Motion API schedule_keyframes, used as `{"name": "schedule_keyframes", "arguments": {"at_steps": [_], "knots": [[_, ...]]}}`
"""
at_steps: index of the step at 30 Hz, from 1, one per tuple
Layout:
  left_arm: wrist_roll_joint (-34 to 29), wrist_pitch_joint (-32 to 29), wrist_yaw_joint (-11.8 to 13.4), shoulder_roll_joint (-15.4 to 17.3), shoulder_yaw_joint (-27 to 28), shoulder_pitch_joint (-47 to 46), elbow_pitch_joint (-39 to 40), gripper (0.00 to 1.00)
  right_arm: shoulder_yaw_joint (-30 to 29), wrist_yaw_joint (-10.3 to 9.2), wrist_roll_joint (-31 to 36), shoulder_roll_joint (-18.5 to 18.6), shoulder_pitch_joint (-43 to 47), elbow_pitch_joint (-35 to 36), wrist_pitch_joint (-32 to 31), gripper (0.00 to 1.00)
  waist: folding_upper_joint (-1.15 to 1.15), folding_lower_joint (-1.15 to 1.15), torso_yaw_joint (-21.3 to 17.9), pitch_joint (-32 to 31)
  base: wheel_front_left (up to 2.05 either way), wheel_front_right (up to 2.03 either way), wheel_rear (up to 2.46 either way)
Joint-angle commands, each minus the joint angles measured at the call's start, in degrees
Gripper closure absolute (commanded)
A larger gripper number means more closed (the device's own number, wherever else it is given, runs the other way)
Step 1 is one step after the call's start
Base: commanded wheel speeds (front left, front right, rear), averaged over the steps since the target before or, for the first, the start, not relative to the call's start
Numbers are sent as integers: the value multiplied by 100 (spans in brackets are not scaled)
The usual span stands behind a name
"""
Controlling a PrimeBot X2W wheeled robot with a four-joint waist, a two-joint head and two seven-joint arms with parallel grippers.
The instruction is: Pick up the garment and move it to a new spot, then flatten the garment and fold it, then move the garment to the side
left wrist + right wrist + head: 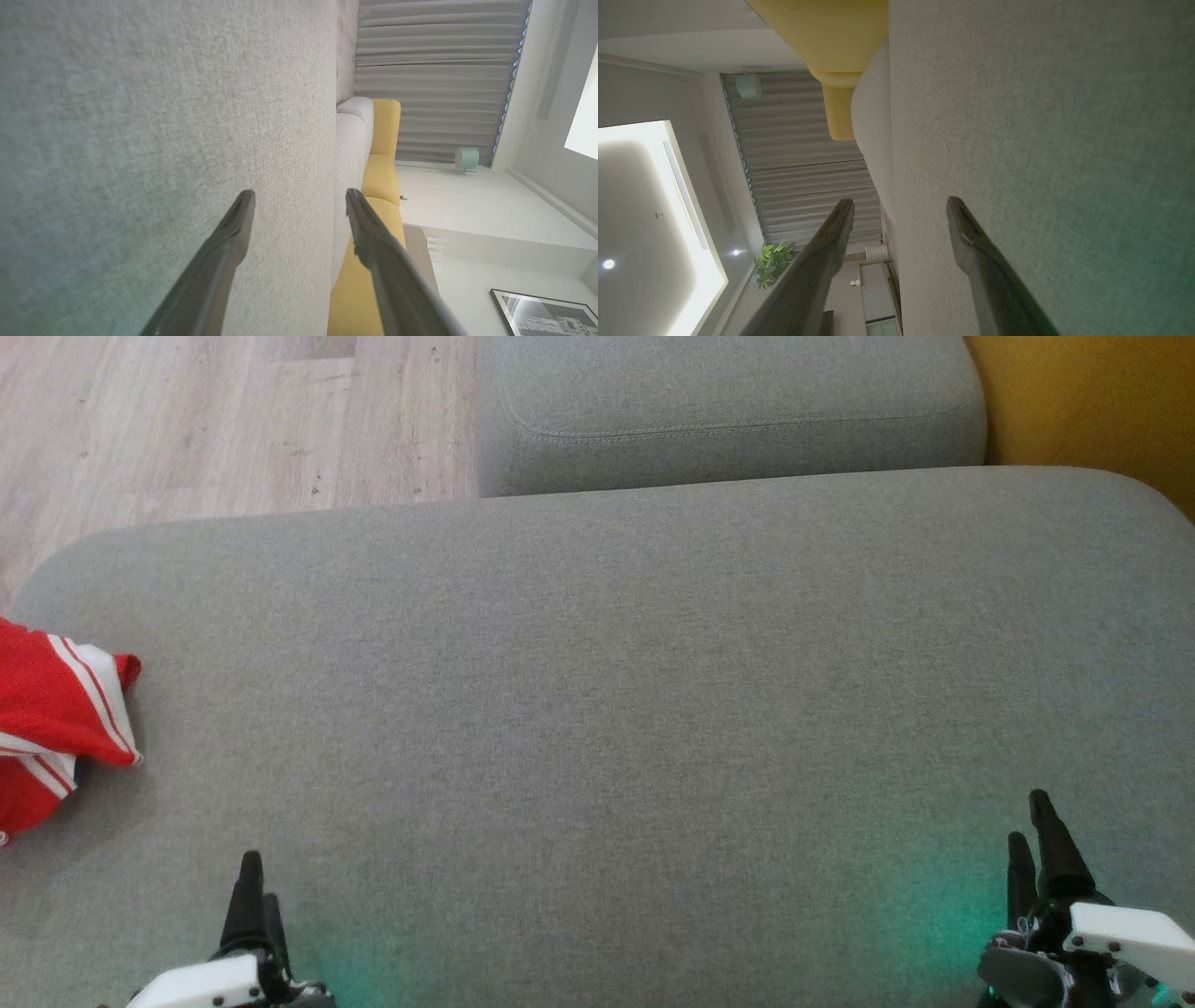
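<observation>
The red, white-striped garment (56, 719) lies crumpled at the left edge of the grey cushion (607, 709). The left gripper (257, 887) and right gripper (1029, 821) hover over its near side, both spread wide and holding nothing.

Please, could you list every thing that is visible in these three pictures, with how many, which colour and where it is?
garment: one, red with white stripes, crumpled at the left edge of the big cushion
big cushion: one, grey, below both tools
small cushion: one, grey, beyond the big cushion
yellow seat: one, yellow, far right, beside the small cushion
floor: one, pale wood, far left
curtain: one, grey, pleated, behind the seats
plant: one, green, near the curtain
framed picture: one, dark, corner of the left wrist view
left tool: one, dark fingers, open, empty, lower left
right tool: one, dark fingers, open, empty, lower right
</observation>
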State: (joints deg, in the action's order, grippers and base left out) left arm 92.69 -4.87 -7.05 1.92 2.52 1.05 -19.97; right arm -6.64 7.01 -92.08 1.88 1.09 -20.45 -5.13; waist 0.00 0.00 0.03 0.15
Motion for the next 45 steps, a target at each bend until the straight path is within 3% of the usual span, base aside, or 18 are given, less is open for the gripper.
{"name": "schedule_keyframes", "arguments": {"at_steps": [1,15,45], "knots": [[-107,65,-4,44,-30,-208,242,0,21,5,104,37,-185,236,77,0,0,0,2,0,0,0,0],[-909,282,126,50,-161,-185,600,0,35,10,966,44,-133,560,296,0,0,0,17,11,0,0,0],[-3845,786,412,64,-822,-142,1199,0,455,21,3498,60,5,1170,803,0,0,0,84,110,0,0,0]]}}
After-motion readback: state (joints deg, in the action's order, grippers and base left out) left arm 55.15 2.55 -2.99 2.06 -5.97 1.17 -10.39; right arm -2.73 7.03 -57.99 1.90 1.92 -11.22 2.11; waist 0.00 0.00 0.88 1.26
